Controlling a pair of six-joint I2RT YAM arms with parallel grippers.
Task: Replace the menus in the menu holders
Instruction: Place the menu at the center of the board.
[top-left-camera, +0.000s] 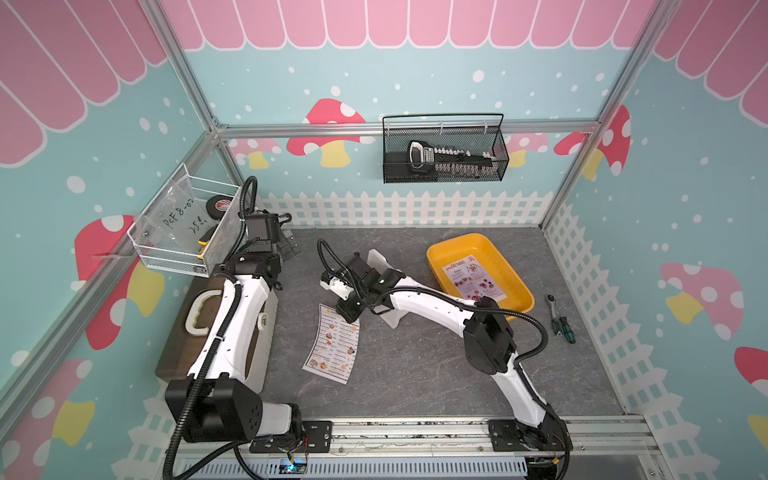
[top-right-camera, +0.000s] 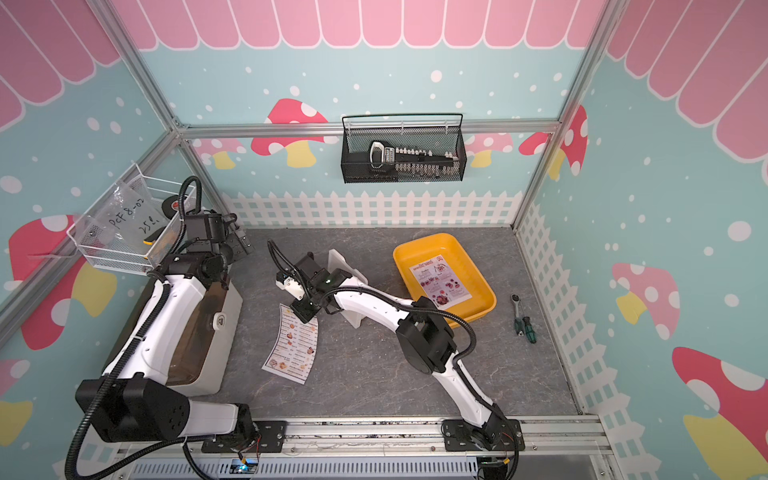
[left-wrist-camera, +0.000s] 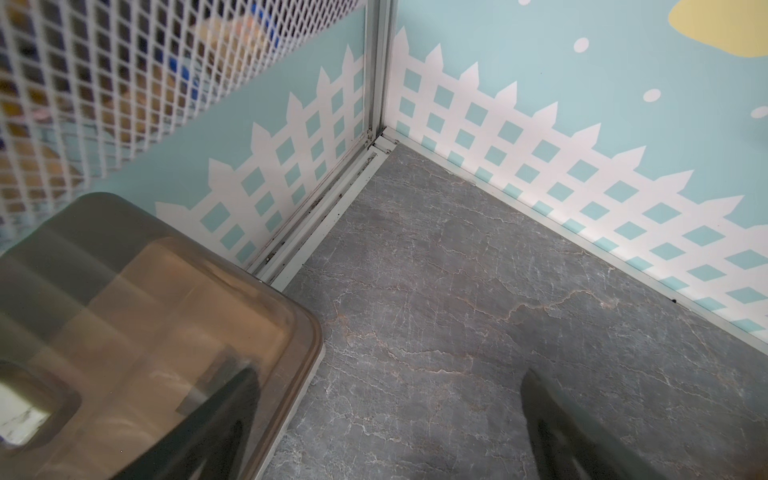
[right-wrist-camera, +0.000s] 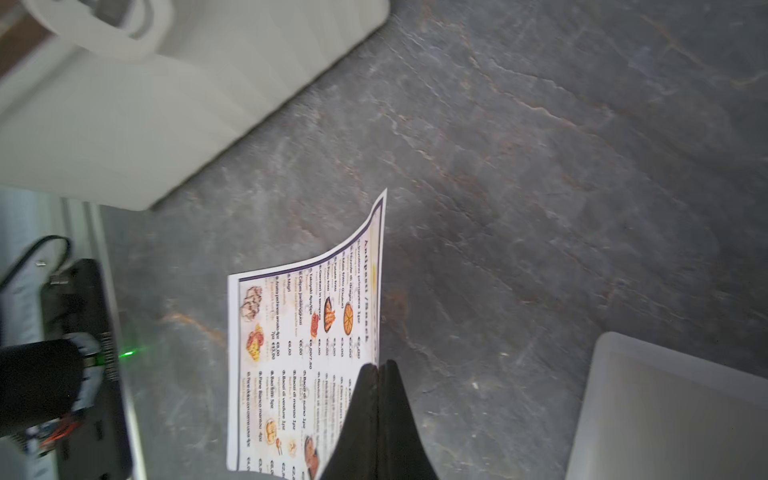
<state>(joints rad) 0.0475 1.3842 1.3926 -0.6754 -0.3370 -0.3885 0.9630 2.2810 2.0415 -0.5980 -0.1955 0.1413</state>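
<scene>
the antipasti menu (top-left-camera: 333, 347), long axis running near to far, is pinched at its far edge by the right gripper (right-wrist-camera: 379, 370), with the menu holder (top-left-camera: 379, 261) just right of it and the spread left gripper (top-left-camera: 289, 245) well apart.

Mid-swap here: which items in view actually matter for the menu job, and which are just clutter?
Job:
Antipasti menu, pinched in right gripper
red-titled menu, lying in yellow tray
white menu holder, partly hidden by the right arm
left gripper, open, empty

Lying about:
hand tools
brown-lidded box
black mesh basket
white wire basket
</scene>
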